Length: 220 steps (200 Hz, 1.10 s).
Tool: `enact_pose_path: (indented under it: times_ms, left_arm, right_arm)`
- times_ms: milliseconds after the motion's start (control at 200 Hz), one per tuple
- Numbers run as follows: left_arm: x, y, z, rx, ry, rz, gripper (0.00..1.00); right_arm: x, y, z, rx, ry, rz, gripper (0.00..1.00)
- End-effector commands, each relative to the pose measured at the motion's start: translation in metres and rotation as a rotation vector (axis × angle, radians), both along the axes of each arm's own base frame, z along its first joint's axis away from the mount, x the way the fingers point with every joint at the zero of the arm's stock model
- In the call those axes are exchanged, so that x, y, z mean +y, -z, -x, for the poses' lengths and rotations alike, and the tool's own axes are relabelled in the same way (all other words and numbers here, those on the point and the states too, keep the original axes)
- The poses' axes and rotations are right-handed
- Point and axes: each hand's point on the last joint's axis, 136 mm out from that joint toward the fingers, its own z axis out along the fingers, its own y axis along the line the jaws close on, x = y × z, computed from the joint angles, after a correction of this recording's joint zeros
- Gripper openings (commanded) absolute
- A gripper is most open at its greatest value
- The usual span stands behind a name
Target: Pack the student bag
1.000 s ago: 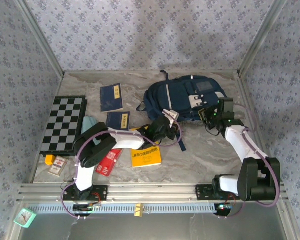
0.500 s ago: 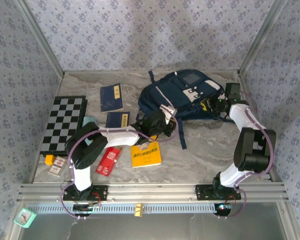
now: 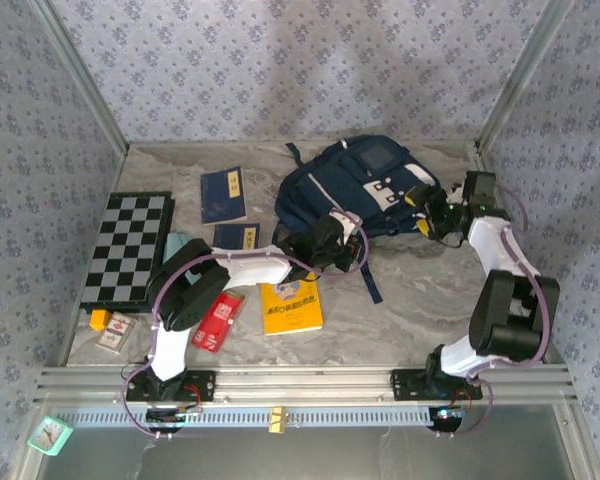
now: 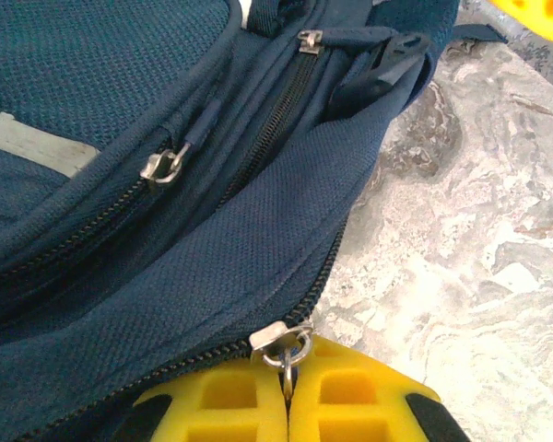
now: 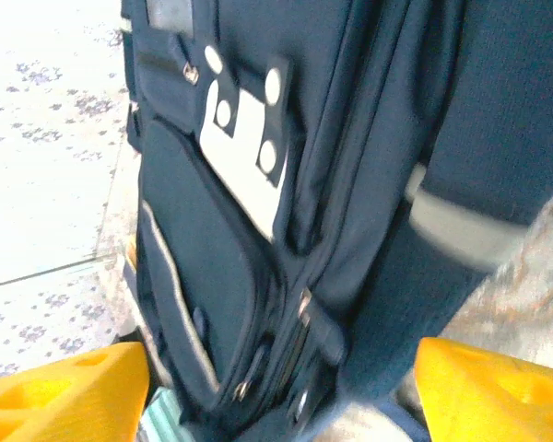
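The student bag (image 3: pixel 355 185), navy blue with white trim and a white buckle patch, lies at the back middle of the table. My left gripper (image 3: pixel 325 235) sits at the bag's near-left edge. In the left wrist view its yellow fingers (image 4: pixel 221 405) are shut on the metal zipper pull (image 4: pixel 290 354) of the bag (image 4: pixel 120 101). My right gripper (image 3: pixel 427 210) is at the bag's right end. In the right wrist view it (image 5: pixel 276 396) stands open, its yellow fingers (image 5: pixel 64 396) wide apart with the bag (image 5: pixel 350 138) in front of them.
A chessboard (image 3: pixel 130 248) lies at the left, with two navy booklets (image 3: pixel 223 194) (image 3: pixel 236 238) beside it. A yellow book (image 3: pixel 291 305) and a red packet (image 3: pixel 220 318) lie near the front. Small cards (image 3: pixel 113 330) sit front left. Metal frame posts stand at the back corners.
The bag has shifted toward the back wall. My right gripper swung to the back right with it and has opened. My left gripper hardly moved, staying shut on the zipper pull.
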Motion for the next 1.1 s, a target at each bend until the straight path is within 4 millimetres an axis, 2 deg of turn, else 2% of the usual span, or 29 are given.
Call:
enact_pose_path:
  times_ms: [0,110,270,425,535,615,810,900,1009,1094]
  left_arm:
    - [-0.015,-0.031,-0.004,-0.047,0.022,0.079,0.00]
    - [-0.018,-0.033,-0.002,-0.046,0.038,0.100,0.00]
    - [-0.022,-0.034,-0.001,-0.049,0.053,0.111,0.00]
    - [-0.025,-0.037,0.002,-0.051,0.072,0.119,0.00]
    - [-0.025,-0.038,0.003,-0.051,0.080,0.111,0.00]
    - [-0.024,-0.043,0.004,-0.058,0.087,0.102,0.00]
    - [-0.014,-0.045,0.012,-0.056,0.108,0.063,0.00]
    - [-0.003,-0.040,0.018,-0.055,0.120,0.025,0.00]
    - [0.022,-0.026,0.021,-0.044,0.112,-0.040,0.00]
    - [0.047,-0.013,0.015,-0.016,0.064,-0.075,0.00]
  right_arm:
    - [0.021,0.012,0.029,0.039,-0.038,-0.052,0.82]
    - [0.051,0.021,0.037,0.056,-0.064,-0.111,0.84]
    - [0.087,0.035,0.029,0.069,-0.064,-0.152,0.81]
    - [0.092,0.051,0.011,0.057,0.034,-0.168,0.68]
    - [0.094,0.056,0.002,0.058,0.026,-0.129,0.53]
    - [0.089,0.059,0.000,0.066,0.019,-0.109,0.40]
    - [0.057,0.055,-0.002,0.063,-0.001,-0.020,0.07]
    - [0.042,0.049,-0.001,0.054,-0.012,-0.007,0.00]
    - [0.020,0.038,-0.003,0.032,-0.033,0.013,0.00]
    - [0.009,0.031,-0.007,0.027,-0.047,0.009,0.00]
